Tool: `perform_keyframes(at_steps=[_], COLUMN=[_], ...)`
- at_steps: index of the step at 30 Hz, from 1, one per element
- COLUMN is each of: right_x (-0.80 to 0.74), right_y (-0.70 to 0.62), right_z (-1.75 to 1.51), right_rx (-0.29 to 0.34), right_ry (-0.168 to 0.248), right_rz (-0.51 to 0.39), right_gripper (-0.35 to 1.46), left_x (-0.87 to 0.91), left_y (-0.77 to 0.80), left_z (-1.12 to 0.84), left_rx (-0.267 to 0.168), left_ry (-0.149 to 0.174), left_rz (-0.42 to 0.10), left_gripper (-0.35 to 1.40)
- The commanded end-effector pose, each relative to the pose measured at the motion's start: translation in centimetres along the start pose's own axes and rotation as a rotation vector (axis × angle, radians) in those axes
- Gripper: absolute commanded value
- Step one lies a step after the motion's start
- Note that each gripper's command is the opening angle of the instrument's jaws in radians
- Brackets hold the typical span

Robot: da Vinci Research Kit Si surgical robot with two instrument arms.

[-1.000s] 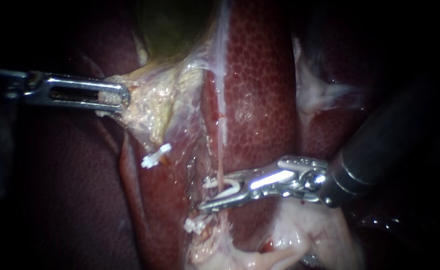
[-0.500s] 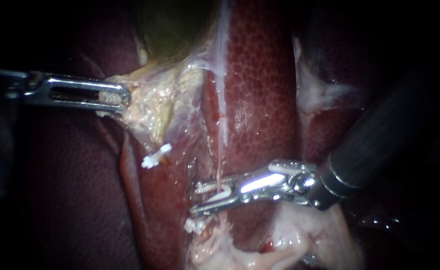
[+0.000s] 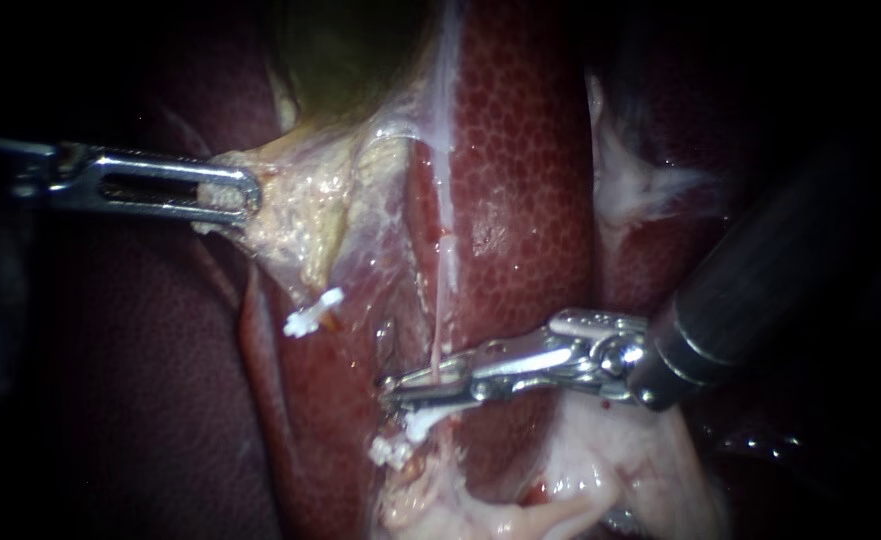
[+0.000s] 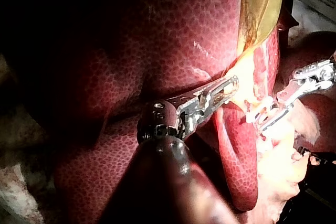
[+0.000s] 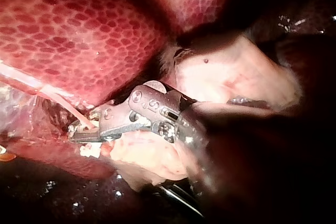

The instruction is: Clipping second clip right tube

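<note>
A thin pink tube, the right tube (image 3: pixel 442 300), runs down over the liver (image 3: pixel 520 150). My right instrument (image 3: pixel 397 387) comes in from the right and its jaws lie pressed together across this tube, shut on a white clip (image 3: pixel 422 421) whose end shows just below them. In the right wrist view the same jaws (image 5: pixel 79 132) close on the tube (image 5: pixel 62 102). My left instrument (image 3: pixel 243 195) is shut on yellowish tissue (image 3: pixel 290 215) below the gallbladder (image 3: pixel 350 50) and holds it to the left; the left wrist view shows these jaws (image 4: pixel 230 84) on that tissue.
A white clip (image 3: pixel 312 312) sits on the left tube below the held tissue. Another white clip (image 3: pixel 390 452) sits lower on the right tube. Pale fatty tissue (image 3: pixel 600 470) lies under my right instrument's shaft.
My right instrument's jaws were open around the right tube with a clip between them; they have closed together on it. The left instrument has not moved.
</note>
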State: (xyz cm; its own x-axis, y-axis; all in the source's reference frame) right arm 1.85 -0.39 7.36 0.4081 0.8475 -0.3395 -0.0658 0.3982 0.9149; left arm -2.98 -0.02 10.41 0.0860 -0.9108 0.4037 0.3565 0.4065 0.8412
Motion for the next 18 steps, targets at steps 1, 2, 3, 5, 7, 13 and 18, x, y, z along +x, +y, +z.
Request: perform_keyframes(at_steps=[1, 2, 3, 5, 7, 13, 18], right_x=[0.0, 0.0, -0.01, -0.01, -0.01, -0.01, -0.02], right_y=[0.01, 0.02, 0.02, 0.03, 0.03, 0.03, 0.02], right_z=[0.0, 0.0, 0.0, -0.01, -0.02, -0.02, -0.02], right_rx=[0.0, 0.001, 0.001, 0.003, 0.004, 0.005, 0.005], right_ry=[0.0, 0.0, 0.0, 0.002, 0.002, 0.001, 0.001], right_rz=[0.006, 0.006, 0.006, 0.011, 0.017, 0.022, 0.028], right_gripper=[-0.35, -0.35, -0.35, -0.35, -0.35, -0.35, -0.35], left_x=[0.0, 0.0, 0.0, 0.0, 0.0, 0.0, 0.0], left_y=[0.0, 0.0, 0.0, 0.0, 0.0, 0.0, 0.0], left_z=[0.0, 0.0, 0.0, 0.0, 0.0, 0.0, 0.0], left_rx=[0.0, 0.0, 0.0, 0.0, 0.0, 0.0, 0.0], left_ry=[0.0, 0.0, 0.0, 0.0, 0.0, 0.0, 0.0], left_rz=[0.0, 0.0, 0.0, 0.0, 0.0, 0.0, 0.0], left_gripper=[-0.35, -0.35, -0.35, -0.35, -0.35, -0.35, -0.35])
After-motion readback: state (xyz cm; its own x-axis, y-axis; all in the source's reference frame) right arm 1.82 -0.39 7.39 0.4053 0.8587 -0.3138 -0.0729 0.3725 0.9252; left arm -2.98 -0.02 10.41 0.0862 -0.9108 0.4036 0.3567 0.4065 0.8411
